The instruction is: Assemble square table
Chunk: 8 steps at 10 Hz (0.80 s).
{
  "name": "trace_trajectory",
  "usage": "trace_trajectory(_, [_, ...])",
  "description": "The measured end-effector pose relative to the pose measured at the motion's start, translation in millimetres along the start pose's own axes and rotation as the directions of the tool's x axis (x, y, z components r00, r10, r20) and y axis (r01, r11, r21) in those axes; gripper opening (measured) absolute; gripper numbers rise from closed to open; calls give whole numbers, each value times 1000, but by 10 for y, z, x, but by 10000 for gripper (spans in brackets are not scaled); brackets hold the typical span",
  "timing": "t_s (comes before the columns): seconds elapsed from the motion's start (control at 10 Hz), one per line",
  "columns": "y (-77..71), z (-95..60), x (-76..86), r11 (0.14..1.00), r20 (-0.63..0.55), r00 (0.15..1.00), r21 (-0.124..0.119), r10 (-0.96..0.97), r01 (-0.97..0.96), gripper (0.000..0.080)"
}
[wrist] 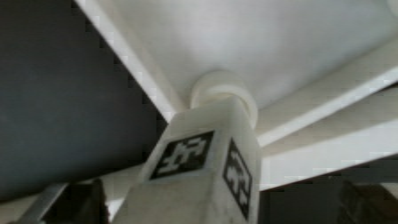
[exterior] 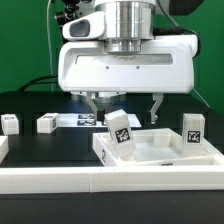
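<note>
The white square tabletop (exterior: pixel 160 152) lies as a tray with a raised rim at the exterior view's right. A white tagged leg (exterior: pixel 120 131) stands tilted in it near its left corner. In the wrist view this leg (wrist: pixel 210 150) meets a round socket in the tabletop (wrist: pixel 267 50). My gripper (exterior: pixel 126 110) hangs just above the leg, with its jaws spread wider than the leg and apart from it. In the wrist view the gripper (wrist: pixel 205 208) shows dark fingers (wrist: pixel 54 203) either side of the leg. A second leg (exterior: pixel 193 127) stands upright at the tabletop's right side.
Two more white tagged legs (exterior: pixel 10 123) (exterior: pixel 46 123) lie on the black table at the exterior view's left. The marker board (exterior: pixel 82 118) lies behind the gripper. A long white rail (exterior: pixel 90 182) runs along the front.
</note>
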<state>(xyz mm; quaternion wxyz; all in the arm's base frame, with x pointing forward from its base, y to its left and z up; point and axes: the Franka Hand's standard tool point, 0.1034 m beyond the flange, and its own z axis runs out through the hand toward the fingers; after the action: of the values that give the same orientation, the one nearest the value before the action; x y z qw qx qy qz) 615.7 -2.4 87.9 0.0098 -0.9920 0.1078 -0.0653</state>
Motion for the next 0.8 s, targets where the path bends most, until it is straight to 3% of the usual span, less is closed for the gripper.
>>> trace_trajectory(0.6, [15, -2, 6, 941, 3, 941, -8, -339, 339, 649])
trace_trajectory(0.8, [9, -4, 8, 942, 2, 942, -8, -335, 335, 649])
